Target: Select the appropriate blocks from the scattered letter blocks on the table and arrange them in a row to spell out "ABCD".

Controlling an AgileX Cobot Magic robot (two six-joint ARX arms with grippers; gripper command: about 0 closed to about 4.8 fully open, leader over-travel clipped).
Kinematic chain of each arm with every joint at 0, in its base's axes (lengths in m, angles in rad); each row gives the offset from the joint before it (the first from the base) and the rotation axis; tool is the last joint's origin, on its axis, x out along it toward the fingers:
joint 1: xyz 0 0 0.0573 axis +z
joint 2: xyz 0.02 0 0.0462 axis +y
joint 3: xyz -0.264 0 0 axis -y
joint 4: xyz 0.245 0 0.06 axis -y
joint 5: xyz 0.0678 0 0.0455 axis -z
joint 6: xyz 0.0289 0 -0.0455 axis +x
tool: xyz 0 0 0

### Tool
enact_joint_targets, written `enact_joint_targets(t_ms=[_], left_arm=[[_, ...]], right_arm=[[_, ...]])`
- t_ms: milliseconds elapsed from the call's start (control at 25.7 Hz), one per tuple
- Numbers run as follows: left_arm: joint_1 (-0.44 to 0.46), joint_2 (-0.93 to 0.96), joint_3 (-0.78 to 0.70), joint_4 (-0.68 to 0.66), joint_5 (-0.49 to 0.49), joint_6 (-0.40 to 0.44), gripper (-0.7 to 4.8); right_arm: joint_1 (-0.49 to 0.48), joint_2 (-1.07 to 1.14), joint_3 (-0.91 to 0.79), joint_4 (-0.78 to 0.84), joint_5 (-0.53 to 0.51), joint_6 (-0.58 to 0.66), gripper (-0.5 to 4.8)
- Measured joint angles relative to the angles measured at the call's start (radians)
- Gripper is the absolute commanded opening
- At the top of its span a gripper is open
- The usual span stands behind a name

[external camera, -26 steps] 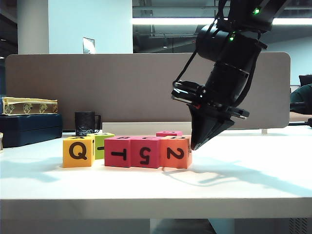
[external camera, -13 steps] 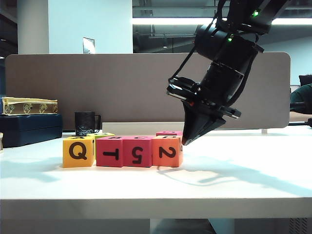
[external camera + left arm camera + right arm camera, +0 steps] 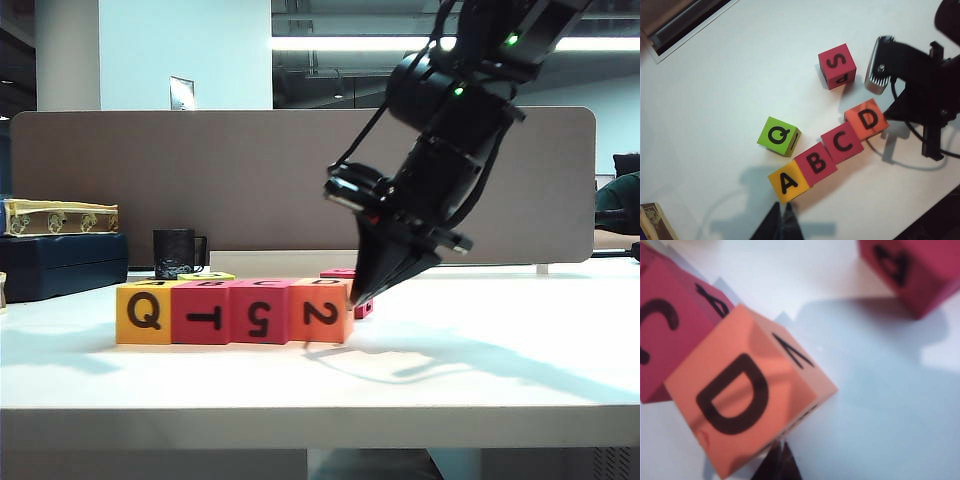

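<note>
The four blocks (image 3: pixel 827 154) sit touching in a row at lower centre (tops reading ABCD), so the closed right gripper (image 3: pixel 356 298), pressed against the D end, should back off; the closed left gripper (image 3: pixel 780 222) hovers empty.

Six letter blocks are counted on the white table (image 3: pixel 715 75): one yellow-orange cube (image 3: pixel 788 183) with A on top, one lime green cube (image 3: pixel 779 136) with Q on top, one orange cube (image 3: pixel 866 120) with D on top, and three pink-red cubes, lettered B (image 3: pixel 815 163), C (image 3: pixel 842 142) and S (image 3: pixel 837 65) on their upper faces. Four of the six are seen touching in one row, while two lie apart from it, the green one at about 10 o'clock of the B cube. Two grippers are counted, the left gripper (image 3: pixel 780 220) and the right gripper (image 3: pixel 358 297), each with its two fingers pressed together.
</note>
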Motion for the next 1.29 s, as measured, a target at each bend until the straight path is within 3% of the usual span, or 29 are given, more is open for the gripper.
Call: enact_joint_targets(t_ms=[351,546,662,818,1286], left_arm=[[0.009,0.0,0.0,0.012,-0.002,0.0,-0.06],[0.136,0.0,-0.001,0.044,0.003,-0.004,-0.06],[0.204,0.0,-0.001,0.05,0.011,-0.013,-0.06],[0.315,0.0,-0.002,0.054,0.143,-0.034,-0.06],[0.311,0.007,-0.002,0.068,0.256,-0.055,-0.06]], right_arm=[[0.018,0.008,0.034,-0.014,0.004,-0.001,-0.02],[0.016,0.005,0.084,-0.085,0.126,-0.004,-0.02],[0.016,0.002,0.084,-0.09,0.14,-0.004,-0.02],[0.017,0.002,0.084,-0.038,0.14,-0.004,-0.02],[0.023,0.004,0.084,0.147,0.139,-0.005,-0.02]])
